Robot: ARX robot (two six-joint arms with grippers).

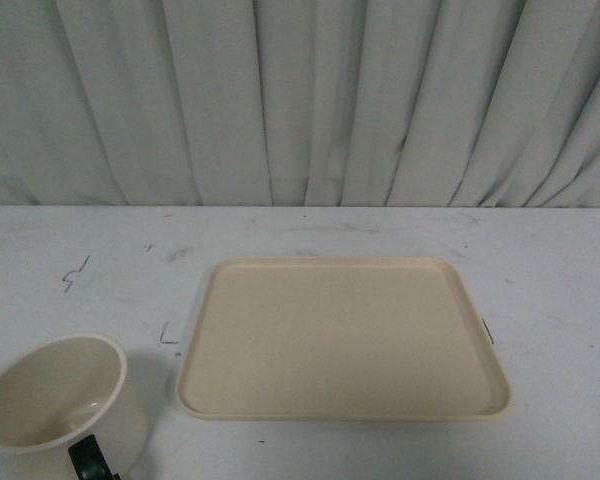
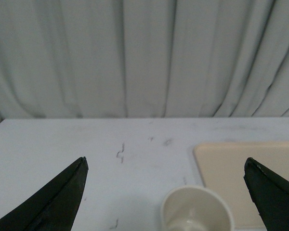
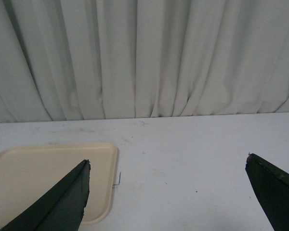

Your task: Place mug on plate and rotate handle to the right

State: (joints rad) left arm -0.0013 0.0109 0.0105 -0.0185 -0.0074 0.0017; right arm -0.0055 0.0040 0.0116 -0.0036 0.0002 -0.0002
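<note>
Mug (image 1: 55, 400) sits upright on the surface (image 1: 540, 280), near-left in the front view, just off the plate's (image 1: 340, 340) left edge with a narrow gap between them. Handle (image 1: 92, 460) points toward the robot, cut by the frame edge. Plate interior is bare, rim all visible, with open surface on its far and right sides. Left claw (image 2: 165, 160) is spread wide, gripping nothing, mug just ahead of it. Right claw (image 3: 168, 159) is spread wide too, above bare surface beside the plate's right edge. Scuffed white top with small pen marks (image 1: 75, 273); grey curtain (image 1: 300, 100) behind.
</note>
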